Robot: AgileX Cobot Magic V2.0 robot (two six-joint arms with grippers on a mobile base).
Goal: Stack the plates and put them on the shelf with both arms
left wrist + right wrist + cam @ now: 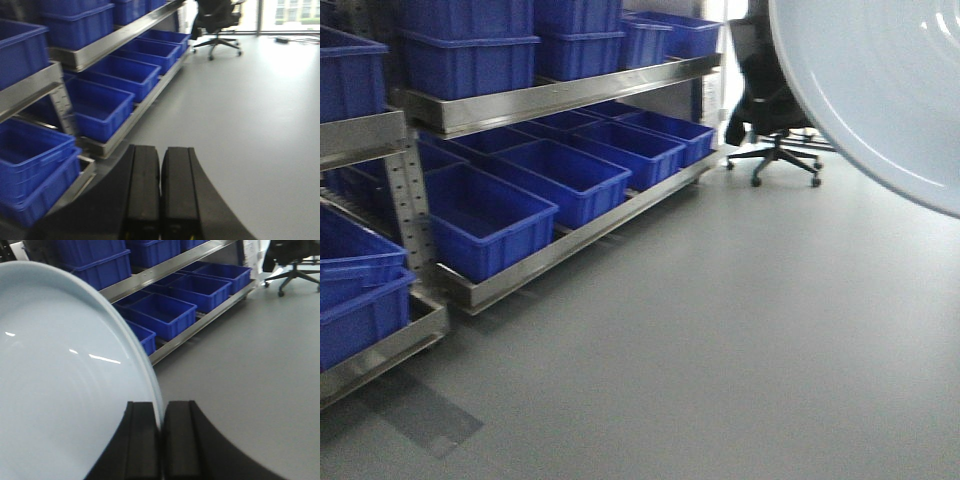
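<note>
R: right gripper (161,435) is pinching the pale plate (60,390) by its rim; L: left gripper (160,195) is hanging pressed together, gripping nothing | shelf (117,36) is standing to the left

The brushed steel shelf (560,95) runs along the left side, with flat rails across the front of each tier. Open blue crates (485,215) sit side by side on the lower tier, and more crates are stacked on the tier above. The grey floor (720,340) stretches beside it, and a black office chair (775,140) stands on it near the shelf's far end
</note>
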